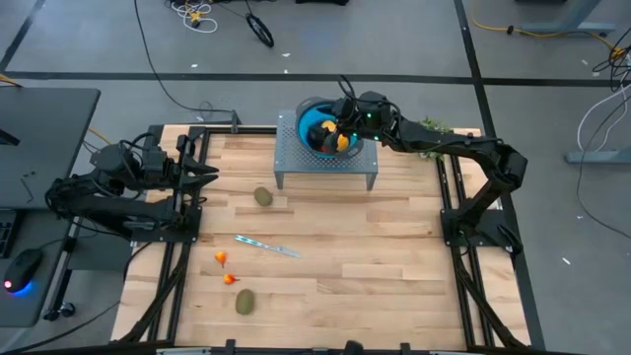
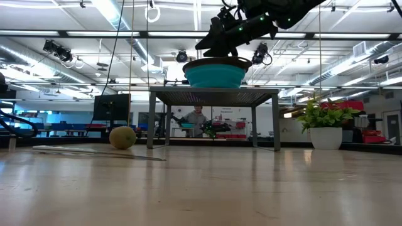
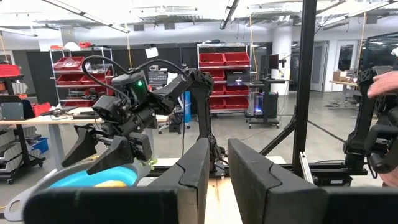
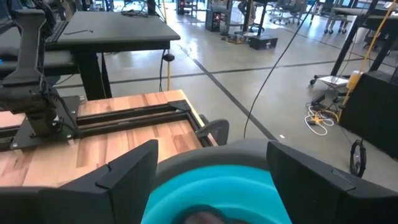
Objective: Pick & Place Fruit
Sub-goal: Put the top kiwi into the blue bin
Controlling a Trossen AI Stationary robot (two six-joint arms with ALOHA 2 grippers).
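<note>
Lying in the blue bowl [image 1: 317, 129], yellow-orange fruit [image 1: 340, 141] under right tool [image 1: 338, 124], fingers apart.

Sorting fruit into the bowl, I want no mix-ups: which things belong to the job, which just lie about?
Job:
- yellow-orange fruit in the blue bowl
- two kiwis
- two small red-orange fruits
- right gripper, open above the bowl

Lying about:
- knife-like stick
- leafy sprig
- metal stand under the bowl

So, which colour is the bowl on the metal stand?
The bowl is bright turquoise blue; the right wrist view shows it best.
</note>
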